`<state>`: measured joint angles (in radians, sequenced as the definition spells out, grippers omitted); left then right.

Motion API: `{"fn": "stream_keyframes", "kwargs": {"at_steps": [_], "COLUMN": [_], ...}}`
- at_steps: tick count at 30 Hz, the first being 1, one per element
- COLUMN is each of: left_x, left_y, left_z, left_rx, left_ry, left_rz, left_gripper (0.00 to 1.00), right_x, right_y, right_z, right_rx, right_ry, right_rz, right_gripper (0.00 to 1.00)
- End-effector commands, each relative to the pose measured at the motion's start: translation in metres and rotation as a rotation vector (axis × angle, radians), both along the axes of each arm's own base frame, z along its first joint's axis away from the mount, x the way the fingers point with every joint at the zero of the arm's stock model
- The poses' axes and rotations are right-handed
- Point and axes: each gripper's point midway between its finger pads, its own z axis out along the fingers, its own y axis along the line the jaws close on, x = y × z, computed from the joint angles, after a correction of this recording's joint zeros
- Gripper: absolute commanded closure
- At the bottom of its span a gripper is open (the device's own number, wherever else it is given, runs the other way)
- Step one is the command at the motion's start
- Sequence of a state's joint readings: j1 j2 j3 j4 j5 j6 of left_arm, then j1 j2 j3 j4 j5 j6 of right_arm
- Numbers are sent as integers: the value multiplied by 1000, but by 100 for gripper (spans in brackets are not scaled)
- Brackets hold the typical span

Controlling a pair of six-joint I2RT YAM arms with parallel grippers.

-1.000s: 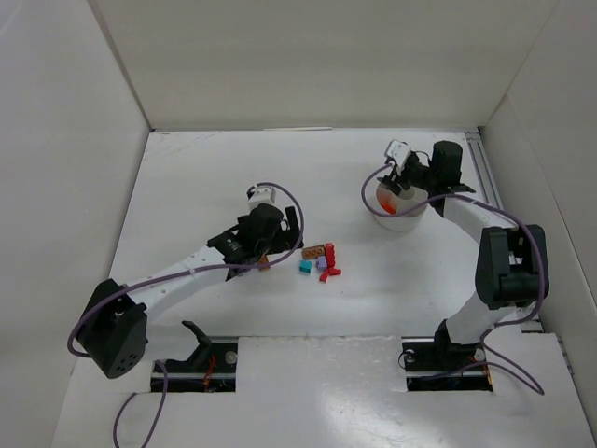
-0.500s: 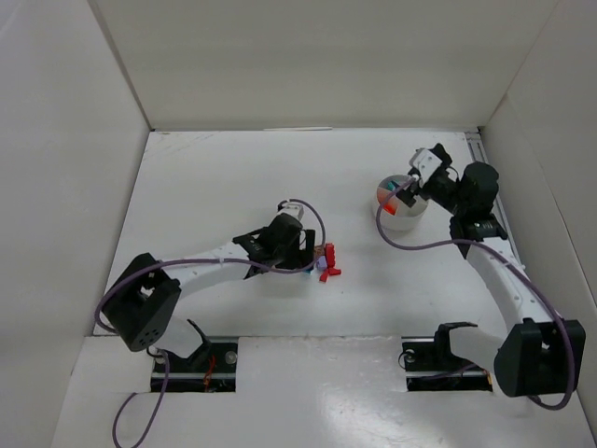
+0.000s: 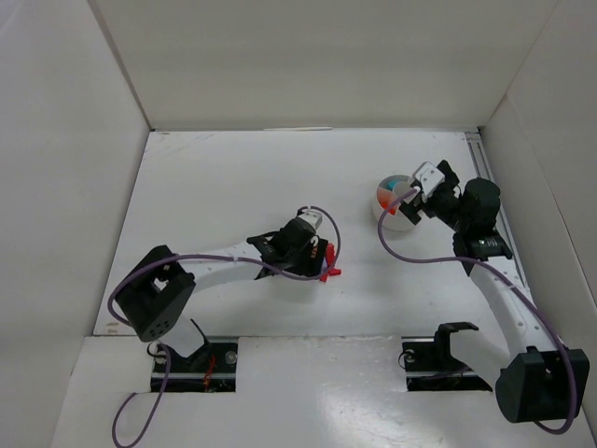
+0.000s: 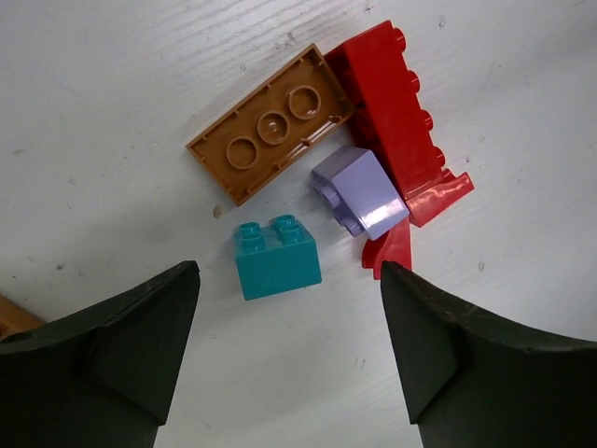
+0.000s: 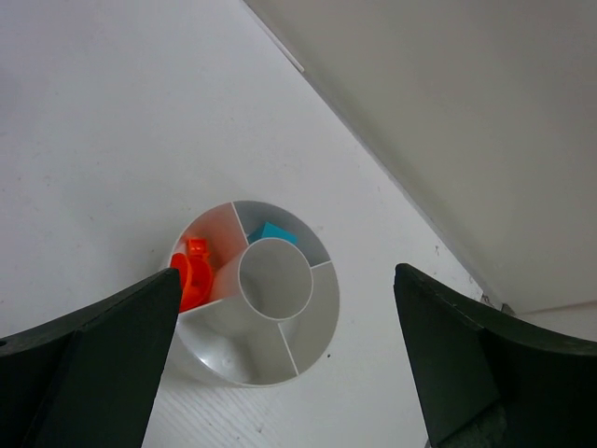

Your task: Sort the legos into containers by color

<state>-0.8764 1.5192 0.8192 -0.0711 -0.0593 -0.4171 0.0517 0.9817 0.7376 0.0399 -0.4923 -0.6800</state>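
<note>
A small pile of legos lies mid-table: a teal brick (image 4: 277, 257), a brown plate (image 4: 273, 135) upside down, a purple brick (image 4: 362, 191), a long red brick (image 4: 392, 103) and a small red piece (image 4: 396, 247). My left gripper (image 4: 290, 313) hovers open over the pile, with the teal brick just ahead of its fingertips and nothing between them. In the top view red pieces (image 3: 327, 264) and a bit of the purple brick show beside the left gripper (image 3: 315, 250). The white divided bowl (image 5: 322, 322) holds orange pieces (image 5: 191, 273) and a teal piece (image 5: 272, 232). My right gripper (image 5: 286, 308) is open above it.
The bowl (image 3: 381, 213) stands at the right, near the table's right edge and the side wall (image 3: 541, 149). White walls enclose the table on three sides. A brown sliver (image 4: 14, 315) shows at the left edge of the left wrist view.
My left arm has swung right over the lego pile, its jaws narrowing a little. My right gripper has opened and pulled back from the bowl, where orange pieces now lie.
</note>
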Motion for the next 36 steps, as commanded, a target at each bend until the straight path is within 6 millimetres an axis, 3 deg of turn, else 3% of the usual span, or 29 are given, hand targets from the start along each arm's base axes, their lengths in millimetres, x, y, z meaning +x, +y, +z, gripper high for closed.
{"fn": "stream_keyframes", "kwargs": {"at_steps": [1,5,7,12,18,25,28,31,33,36], "left_x": [7,6,9,10,13,19,21,23,31,41], "left_y": [-12,-10,-11,-10,-10,-12,-9,-5,-5,-13], "left_z": [13,1,4,1,-3,-2,2,24,54,93], "left_rx": [-22,4,4,11,21,28,37,17,-25,-101], "left_ry": [-36,-14,-28,-24,-20,-36,-42,-75,-133,-216], "left_rz": [-34,-34,-25,-10,3,17,38,64,99,98], "left_gripper": [26,40,48,55,56,78,82,82,82,82], "right_x": [-3,-4,-4,-4,-4,-17,-25,-35,-43,-57], "right_y": [-6,-9,-10,-12,-12,-14,-20,-33,-45,-82], "right_z": [7,7,5,5,3,6,7,17,25,19], "right_rx": [-4,-8,-16,-18,-19,-22,-29,-35,-21,-17], "right_ry": [-15,-13,-9,-9,0,9,15,10,3,44], "right_rz": [-25,-45,-43,-53,-53,-65,-93,-170,-250,-469], "right_gripper": [0,0,0,0,0,0,0,0,0,0]}}
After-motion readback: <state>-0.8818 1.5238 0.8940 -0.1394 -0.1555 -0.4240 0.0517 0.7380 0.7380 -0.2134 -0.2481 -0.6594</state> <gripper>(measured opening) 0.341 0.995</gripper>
